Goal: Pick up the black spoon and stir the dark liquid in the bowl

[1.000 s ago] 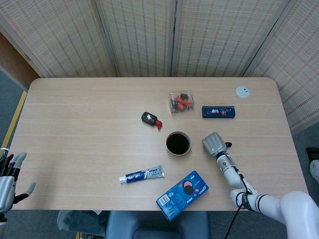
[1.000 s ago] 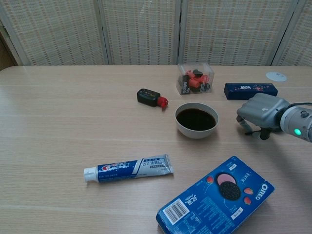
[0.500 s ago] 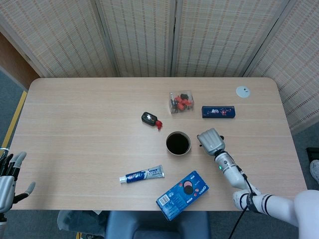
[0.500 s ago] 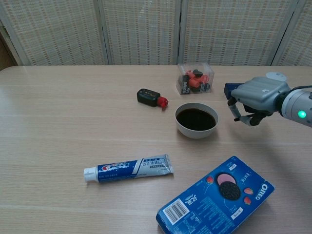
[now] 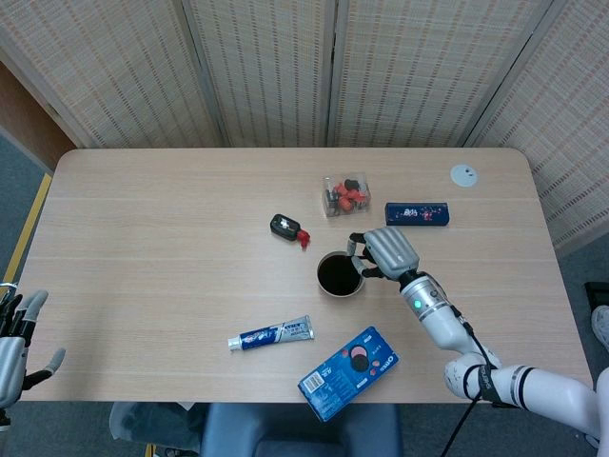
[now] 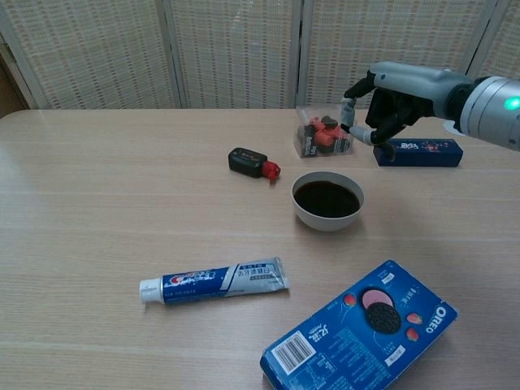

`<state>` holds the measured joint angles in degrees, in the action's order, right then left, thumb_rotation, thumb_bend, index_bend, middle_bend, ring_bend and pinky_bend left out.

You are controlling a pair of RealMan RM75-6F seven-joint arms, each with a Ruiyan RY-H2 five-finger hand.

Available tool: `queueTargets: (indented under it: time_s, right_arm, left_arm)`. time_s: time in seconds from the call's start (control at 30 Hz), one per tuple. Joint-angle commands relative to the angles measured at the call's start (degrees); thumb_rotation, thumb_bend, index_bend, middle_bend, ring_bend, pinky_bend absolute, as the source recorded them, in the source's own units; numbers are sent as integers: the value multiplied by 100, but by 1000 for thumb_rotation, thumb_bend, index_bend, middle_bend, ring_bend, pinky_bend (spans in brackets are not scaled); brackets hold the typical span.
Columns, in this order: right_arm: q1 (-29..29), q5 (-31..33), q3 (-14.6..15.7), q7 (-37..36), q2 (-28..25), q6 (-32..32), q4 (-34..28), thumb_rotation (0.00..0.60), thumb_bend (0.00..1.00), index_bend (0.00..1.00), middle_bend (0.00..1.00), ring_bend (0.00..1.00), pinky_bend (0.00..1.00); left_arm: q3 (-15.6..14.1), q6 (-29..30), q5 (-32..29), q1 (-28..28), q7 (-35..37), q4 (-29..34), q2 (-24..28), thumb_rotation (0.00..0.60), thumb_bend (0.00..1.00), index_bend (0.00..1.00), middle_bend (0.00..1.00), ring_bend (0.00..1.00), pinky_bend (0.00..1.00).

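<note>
Overhead, right hand (image 6: 382, 101) hangs curled above bowl (image 6: 327, 213); spoon hidden, grip unclear

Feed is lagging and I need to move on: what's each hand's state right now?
Left hand: open, holding nothing.
Right hand: fingers curled; whether it holds anything cannot be told.

Right hand (image 6: 396, 91): grey shell, black fingers (image 6: 355, 84); silver wrist, green light.

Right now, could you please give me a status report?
Right hand high beside bowl, fingers curled; black spoon not discernible. Left hand open, far left. Bowl unobstructed.
</note>
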<state>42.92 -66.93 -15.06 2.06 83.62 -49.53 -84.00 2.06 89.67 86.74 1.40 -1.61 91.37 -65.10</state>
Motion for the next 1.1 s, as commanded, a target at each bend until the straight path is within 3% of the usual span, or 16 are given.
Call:
queueTargets:
  time_s: [0.03,0.27,0.67,1.1]
  right_arm:
    - [117,-82,-361,-1115,210,215,96,600,467,715,1000,1000,1000]
    - [326,-63,-505,-2187,686,559,673,600,467,717,1000,1000,1000]
    - [569,-190,-480,-3298,1419,932,1775,600,467,734,1000,1000,1000]
    - [679,-411,-303,-3864,2034,1068,2722,600,474,743,1000,1000,1000]
  left_arm:
    - [-4,4,5,-5,-11,7,1,600,260,0,0,0,0]
    - [-3,-6,-22,-16,-14,4,10,600,260,0,0,0,0]
    - [-3,-66,-81,-21,42,-77,-28,600,261,0,0,0,0]
    - [-5,-74,-104,-39,40,-87,-12,600,261,0,0,0,0]
